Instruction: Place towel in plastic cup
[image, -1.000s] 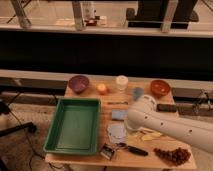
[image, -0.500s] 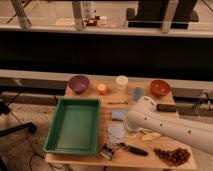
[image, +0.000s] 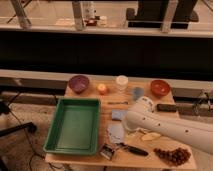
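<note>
- Shifted only slightly since the earlier frames: white arm, eased lower toward the towel.
- Towel lying rumpled beside green tray, not yet lifted.
- Gripper just beside towel, seemingly poised to pick; clenched or released, cannot tell.
- Pale cup upright at far edge, ready to receive.

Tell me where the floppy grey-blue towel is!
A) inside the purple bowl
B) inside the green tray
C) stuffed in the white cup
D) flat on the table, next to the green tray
D: the towel lies on the table, just right of the green tray. The gripper, at the end of the white arm, is close to the towel's right side.
</note>
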